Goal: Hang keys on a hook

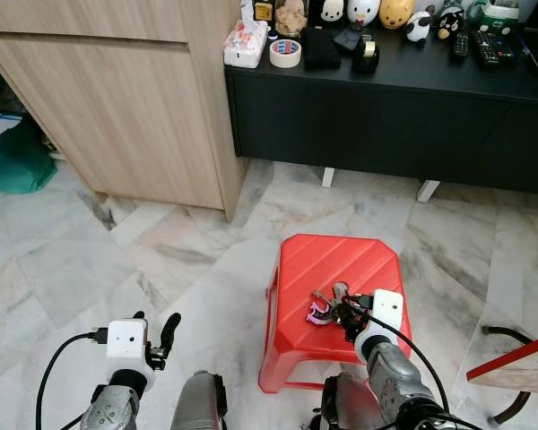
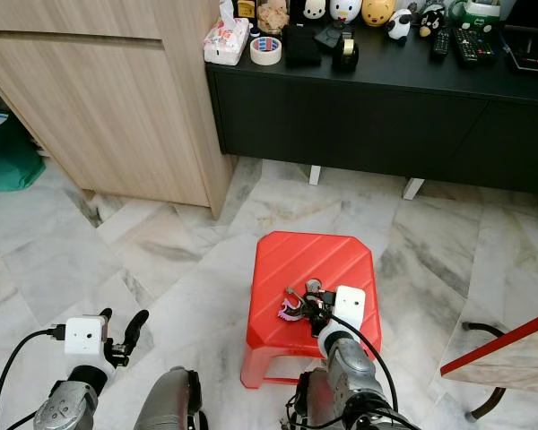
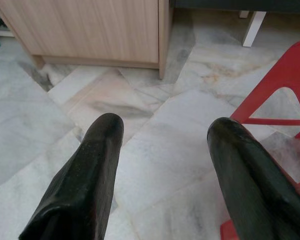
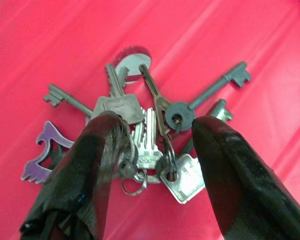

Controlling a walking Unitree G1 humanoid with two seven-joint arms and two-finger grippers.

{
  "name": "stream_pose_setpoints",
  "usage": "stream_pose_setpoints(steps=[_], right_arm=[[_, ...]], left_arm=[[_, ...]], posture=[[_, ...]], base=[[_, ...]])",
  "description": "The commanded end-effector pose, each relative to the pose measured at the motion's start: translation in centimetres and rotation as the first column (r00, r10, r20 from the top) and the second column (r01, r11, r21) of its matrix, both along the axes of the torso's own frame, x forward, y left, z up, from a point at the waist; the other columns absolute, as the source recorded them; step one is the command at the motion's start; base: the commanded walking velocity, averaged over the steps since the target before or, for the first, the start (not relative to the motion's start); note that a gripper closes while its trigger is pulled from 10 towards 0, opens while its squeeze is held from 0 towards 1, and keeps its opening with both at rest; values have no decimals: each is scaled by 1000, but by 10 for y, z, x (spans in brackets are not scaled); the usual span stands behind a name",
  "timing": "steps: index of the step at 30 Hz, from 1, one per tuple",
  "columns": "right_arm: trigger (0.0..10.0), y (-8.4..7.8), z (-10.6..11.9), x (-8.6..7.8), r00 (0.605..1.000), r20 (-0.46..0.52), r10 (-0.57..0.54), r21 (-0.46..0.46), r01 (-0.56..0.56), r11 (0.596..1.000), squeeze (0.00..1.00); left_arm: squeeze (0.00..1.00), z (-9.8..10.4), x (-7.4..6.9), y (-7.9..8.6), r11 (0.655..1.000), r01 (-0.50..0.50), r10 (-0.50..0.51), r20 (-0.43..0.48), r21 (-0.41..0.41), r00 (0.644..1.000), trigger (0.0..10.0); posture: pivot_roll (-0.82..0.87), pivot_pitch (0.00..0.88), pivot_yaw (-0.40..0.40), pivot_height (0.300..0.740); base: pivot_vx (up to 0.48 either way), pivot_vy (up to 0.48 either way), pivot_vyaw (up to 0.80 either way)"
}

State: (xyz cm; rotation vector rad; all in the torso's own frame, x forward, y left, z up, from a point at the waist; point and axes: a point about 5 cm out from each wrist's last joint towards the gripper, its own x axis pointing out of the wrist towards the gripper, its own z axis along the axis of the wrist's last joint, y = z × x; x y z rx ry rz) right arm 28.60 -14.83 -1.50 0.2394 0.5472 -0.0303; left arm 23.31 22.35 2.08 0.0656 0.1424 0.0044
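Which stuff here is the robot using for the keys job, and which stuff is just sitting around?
For the job:
- bunch of keys on the red stool
- right hand, open, fingers either side of the keys

Just lying about:
- roll of tape, tissue pack, toy figures and remotes on the black cabinet
- wooden cupboard
- left hand, open over the floor

A red plastic stool (image 1: 341, 269) is seen standing on the marble floor (image 1: 117, 260). On its ribbed seat, toward the near edge, a bunch of keys (image 4: 140, 135) is spread flat — a purple fob (image 4: 42, 152) included.
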Motion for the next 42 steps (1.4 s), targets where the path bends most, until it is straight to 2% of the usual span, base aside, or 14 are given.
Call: stream_pose_setpoints(steps=[1, 3, 4, 5, 20, 21, 22, 23, 25, 27, 28, 42], right_arm=[[157, -2, -8, -9, 999, -42, -11, -1, 11, 1000, 0], [4745, -2, -9, -9, 999, -43, -13, -1, 13, 1000, 0], [4745, -2, -9, -9, 999, -45, -12, -2, 12, 1000, 0], [10000, -2, -9, -10, 999, -48, -12, -3, 12, 1000, 0], [10000, -1, -13, -14, 997, -77, -7, -7, 6, 1000, 0], [4314, -1, -13, -14, 997, -80, -5, -7, 4, 1000, 0], [3020, -1, -13, -14, 997, -81, -3, -6, 3, 1000, 0], [2863, -1, -14, -14, 997, -82, -3, -7, 2, 1000, 0], [2863, -1, -14, -14, 997, -82, -3, -7, 2, 1000, 0], [5137, -1, -14, -14, 997, -83, -6, -7, 6, 1000, 0], [10000, -1, -14, -14, 996, -85, -8, -8, 7, 1000, 0], [10000, -1, -18, -18, 994, -108, -7, -21, 5, 1000, 0]], left_arm=[[0, -7, -7, 4, 1000, -8, 9, -37, 17, 999, 10000], [0, -8, -8, 4, 1000, -7, 7, -39, 19, 999, 10000], [0, -8, -8, 4, 1000, -6, 7, -40, 20, 999, 10000], [0, -8, -8, 4, 1000, -6, 7, -40, 20, 999, 10000], [0, -10, -10, 4, 1000, -13, 14, -45, 19, 999, 10000], [0, -10, -10, 4, 1000, -12, 13, -45, 18, 999, 10000], [0, -11, -11, 3, 1000, -10, 11, -46, 16, 999, 10000], [0, -11, -12, 3, 1000, -9, 10, -47, 16, 999, 10000], [0, -12, -12, 3, 1000, -9, 10, -47, 16, 999, 10000], [0, -12, -13, 3, 1000, -8, 9, -49, 18, 999, 10000], [0, -12, -13, 3, 1000, -7, 8, -50, 19, 999, 10000], [0, -13, -13, 2, 999, 8, -6, -54, 34, 999, 10000]], posture=[[139, 182, -7, 637], [139, 182, -7, 637], [140, 180, -8, 637], [140, 180, -8, 637], [141, 182, -11, 637], [141, 182, -11, 637], [141, 179, -11, 637], [143, 180, -11, 637], [143, 180, -11, 637], [143, 180, -11, 637], [144, 180, -12, 637], [145, 181, -9, 637]], base=[[0, 0, 0], [0, 0, 0], [0, 0, 0], [0, 0, 0], [0, 0, 0], [0, 0, 0], [0, 0, 0], [0, 0, 0], [0, 0, 0], [0, 0, 0], [0, 0, 0], [0, 0, 0]])
